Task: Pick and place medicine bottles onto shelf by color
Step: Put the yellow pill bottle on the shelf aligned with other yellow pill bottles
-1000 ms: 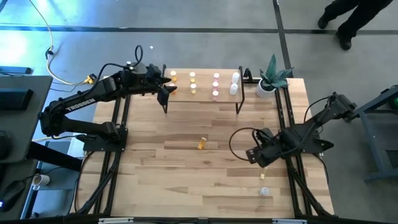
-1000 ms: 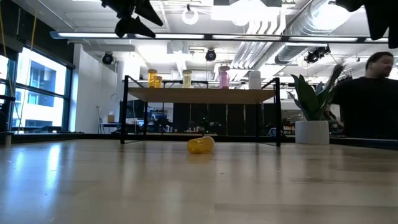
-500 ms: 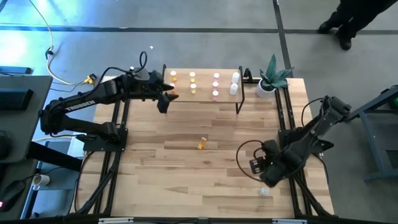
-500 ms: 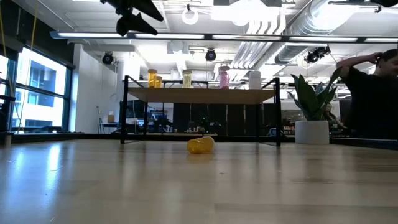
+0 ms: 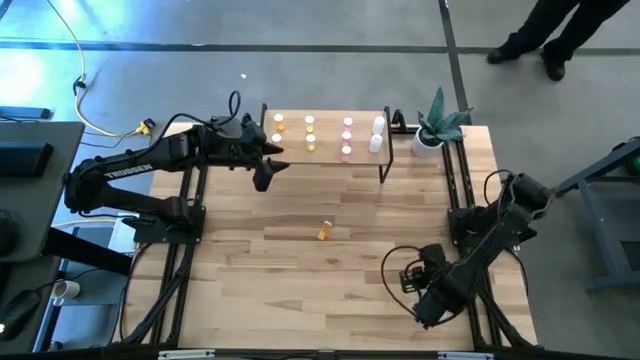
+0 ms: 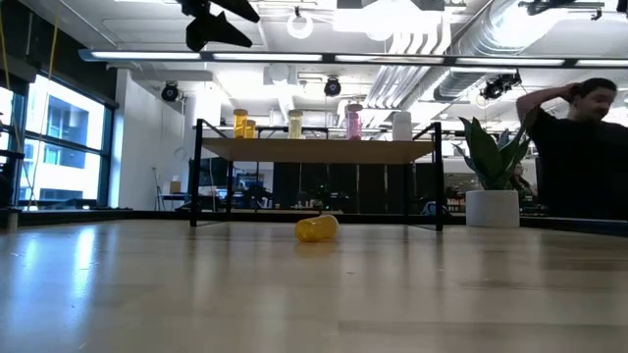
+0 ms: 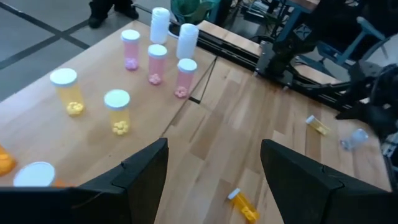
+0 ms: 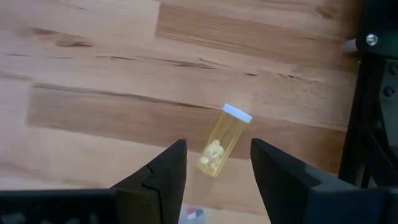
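Sorted upright on the shelf [image 5: 325, 140]: orange, yellow, pink and white bottles [image 7: 155, 59]. Left on the counter [image 5: 300, 270] before the shelf: one yellow bottle [image 5: 324, 231]. Left pincer [image 7: 214, 171] spread above the shelf's edge. Right pincer [image 8: 214, 165] spread over another yellow bottle [image 8: 222, 140], shown only by the wrist views.

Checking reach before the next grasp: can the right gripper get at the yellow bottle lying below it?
Probably yes. The right gripper is open right above the yellow bottle, which lies near a clear bottle on the table, with nothing in the way.
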Available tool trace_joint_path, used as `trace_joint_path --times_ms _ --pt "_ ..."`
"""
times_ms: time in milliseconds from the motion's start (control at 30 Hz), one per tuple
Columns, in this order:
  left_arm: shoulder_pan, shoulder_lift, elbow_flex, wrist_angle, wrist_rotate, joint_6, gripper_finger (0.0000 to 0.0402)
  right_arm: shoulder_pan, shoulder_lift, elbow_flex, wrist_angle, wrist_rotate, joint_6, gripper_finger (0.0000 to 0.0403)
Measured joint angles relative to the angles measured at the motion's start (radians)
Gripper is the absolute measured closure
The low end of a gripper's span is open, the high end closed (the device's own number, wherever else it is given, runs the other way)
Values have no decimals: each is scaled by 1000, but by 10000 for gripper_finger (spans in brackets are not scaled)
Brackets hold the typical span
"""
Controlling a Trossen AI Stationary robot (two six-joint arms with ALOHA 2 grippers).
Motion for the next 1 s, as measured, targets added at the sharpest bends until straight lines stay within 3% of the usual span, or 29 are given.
trace_joint_path --times_ms 333,1000 --pt "-20 0 0 0 -26 -14 158 11 133 0 52 -81 11 233" --pt "-20 0 0 0 -27 -14 158 2 251 0 135 -140 34 233"
